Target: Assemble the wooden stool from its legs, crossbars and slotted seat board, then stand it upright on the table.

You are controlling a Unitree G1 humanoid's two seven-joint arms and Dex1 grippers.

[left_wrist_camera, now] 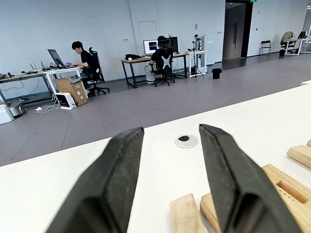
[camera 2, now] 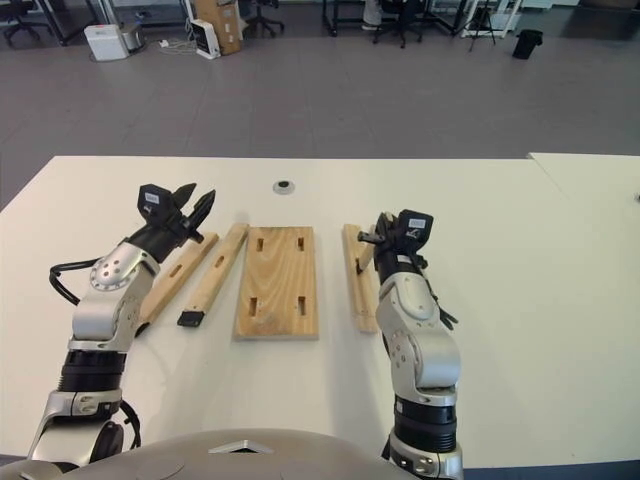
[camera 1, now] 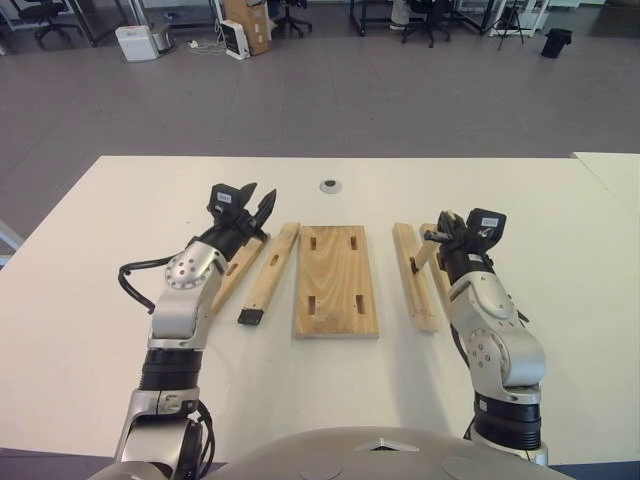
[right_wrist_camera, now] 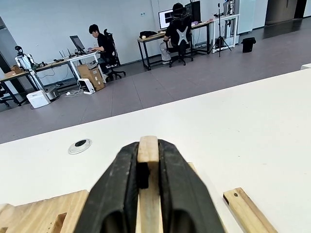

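The slotted seat board [camera 1: 337, 280] lies flat at the table's middle. Left of it lie two wooden legs [camera 1: 273, 264], side by side; the nearer one ends in a black tip [camera 1: 250, 317]. My left gripper [camera 1: 255, 206] hovers open over their far ends, its fingers [left_wrist_camera: 233, 184] spread with nothing between them. Right of the board lies another leg [camera 1: 410, 285]. My right gripper [camera 1: 436, 236] is shut on the far end of a thin wooden piece [right_wrist_camera: 147, 150], which slants down toward the table beside that leg.
A round cable grommet [camera 1: 330, 185] sits in the white table [camera 1: 560, 300] beyond the board. Another wooden piece [right_wrist_camera: 248, 213] lies beside the held one. A second table's corner [camera 1: 610, 170] adjoins at the far right. Open grey floor and office desks lie beyond.
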